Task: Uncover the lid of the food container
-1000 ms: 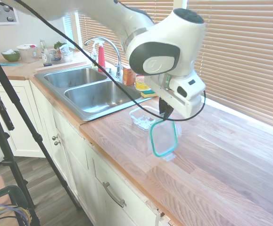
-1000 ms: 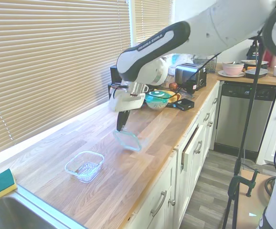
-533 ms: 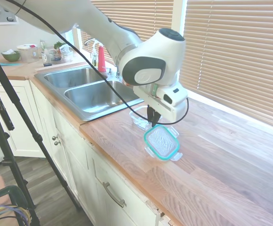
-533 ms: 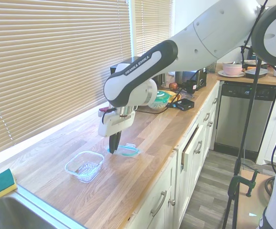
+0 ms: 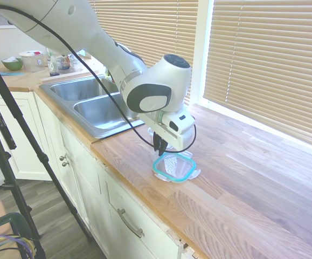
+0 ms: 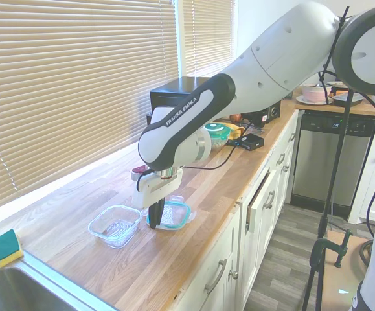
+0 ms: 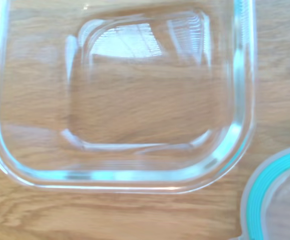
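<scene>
setting: kitchen counter of pale, streaked butcher-block wood (image 5: 242, 178), backed by closed slatted blinds (image 5: 269, 59); a double steel sink (image 5: 99, 105) is set into it beyond the work spot.
lid: the lid (image 5: 173, 167) is laid flat on the wood near the counter's front edge, off its base, so the uncovering is judged done or all but done.
lid make: thin clear plastic, rounded-square, ringed by a teal band, with small clear tabs at the sides; it is likely light and a little springy.
food container: the food container (image 6: 114, 225) is left open and empty just beside the lid, on the sink side; the two are close but look apart in the wrist view.
container make: thick clear glass or glass-like plastic, shallow, with rounded corners and a smooth rim; wood grain is seen straight through its bottom.
gripper: the gripper (image 6: 155, 222) is pointed straight down at the lid's edge nearest the container; its dark tips are seen as one narrow shape, so whether they are apart or pinched on the rim cannot be told, perhaps because the edge hides them.
reason for placing: the lid is judged to be set aside where the container's mouth stays clear.
nearby: a green-and-yellow sponge (image 6: 6, 248) is kept by the sink, well apart.
</scene>
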Motion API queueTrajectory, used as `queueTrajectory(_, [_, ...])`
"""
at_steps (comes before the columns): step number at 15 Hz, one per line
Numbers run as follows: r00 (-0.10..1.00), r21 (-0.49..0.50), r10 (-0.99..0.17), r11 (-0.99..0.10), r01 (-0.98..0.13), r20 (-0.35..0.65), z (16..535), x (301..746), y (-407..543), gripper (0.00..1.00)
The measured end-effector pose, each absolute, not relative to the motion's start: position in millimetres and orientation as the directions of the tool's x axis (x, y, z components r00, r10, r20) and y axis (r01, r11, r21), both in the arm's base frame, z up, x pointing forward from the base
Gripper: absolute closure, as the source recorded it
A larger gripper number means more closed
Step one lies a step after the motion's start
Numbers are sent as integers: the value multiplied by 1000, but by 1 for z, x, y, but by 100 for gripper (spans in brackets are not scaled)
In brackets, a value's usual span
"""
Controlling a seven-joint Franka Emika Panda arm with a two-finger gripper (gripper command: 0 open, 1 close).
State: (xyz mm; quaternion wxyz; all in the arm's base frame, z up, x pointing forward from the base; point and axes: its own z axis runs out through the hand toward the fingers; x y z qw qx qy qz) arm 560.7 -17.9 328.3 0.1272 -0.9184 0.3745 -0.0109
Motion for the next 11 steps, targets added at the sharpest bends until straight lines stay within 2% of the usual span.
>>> queueTrajectory(9, [726, -193, -687, -712, -675, -4, 347, 561, 14, 0])
queueTrajectory(11, [722, -187, -691, -714, -674, 37, 364, 557, 20, 0])
